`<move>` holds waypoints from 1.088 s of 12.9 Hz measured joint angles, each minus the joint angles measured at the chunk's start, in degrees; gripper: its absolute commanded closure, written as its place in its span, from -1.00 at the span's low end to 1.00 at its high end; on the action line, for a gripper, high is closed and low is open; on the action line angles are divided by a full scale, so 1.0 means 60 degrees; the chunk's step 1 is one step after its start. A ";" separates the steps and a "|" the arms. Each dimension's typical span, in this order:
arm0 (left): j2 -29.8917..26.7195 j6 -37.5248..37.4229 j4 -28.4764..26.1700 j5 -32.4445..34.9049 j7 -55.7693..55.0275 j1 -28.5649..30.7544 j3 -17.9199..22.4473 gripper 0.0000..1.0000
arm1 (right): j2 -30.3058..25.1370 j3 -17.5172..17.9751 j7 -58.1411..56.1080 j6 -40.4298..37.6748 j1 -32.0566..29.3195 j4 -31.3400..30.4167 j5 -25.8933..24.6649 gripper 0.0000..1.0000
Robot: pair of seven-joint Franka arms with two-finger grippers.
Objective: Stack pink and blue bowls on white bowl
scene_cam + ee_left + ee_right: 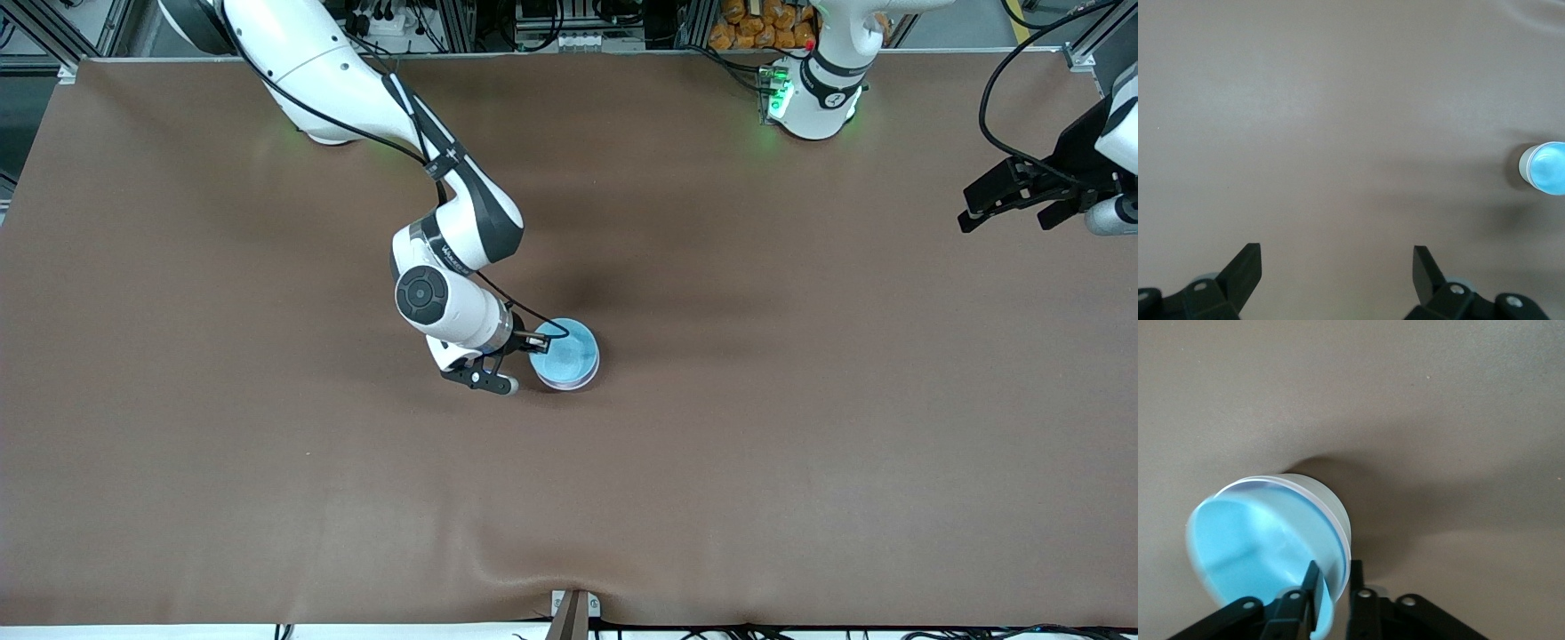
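The blue bowl sits nested on top of a small stack near the middle of the table. A pale pinkish rim, the pink bowl, shows just under it in the front view. The stack's white outer wall is the white bowl. My right gripper straddles the blue bowl's rim, one finger inside and one outside, jaws slightly parted with a thin gap at the outer finger. My left gripper waits open above the left arm's end of the table, holding nothing.
Brown cloth covers the whole table, with a low wrinkle near the front edge. A small bracket sits at the middle of that edge. Cables and racks line the robots' side.
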 measured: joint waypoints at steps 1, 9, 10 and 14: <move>-0.0001 0.0020 0.0001 0.0043 0.0000 -0.0002 -0.0008 -1.00 | 0.0000 -0.0015 0.0000 0.0003 -0.0003 0.0002 0.0000 -1.00; 0.0000 0.0036 0.0003 0.0175 0.0003 0.0003 -0.0034 -1.00 | -0.1007 -0.0290 -0.2416 -0.2162 -0.2138 0.0292 -0.0012 -1.00; 0.0000 0.0038 0.0004 0.0177 0.0003 0.0002 -0.0035 -1.00 | -0.1289 -0.0298 -0.2907 -0.2566 -0.2503 0.0300 -0.0131 -1.00; 0.0003 0.0040 0.0001 0.0178 0.0004 -0.0009 -0.0045 -1.00 | -0.2485 -0.0324 -0.4014 -0.4534 -0.3426 0.0332 -0.1378 -1.00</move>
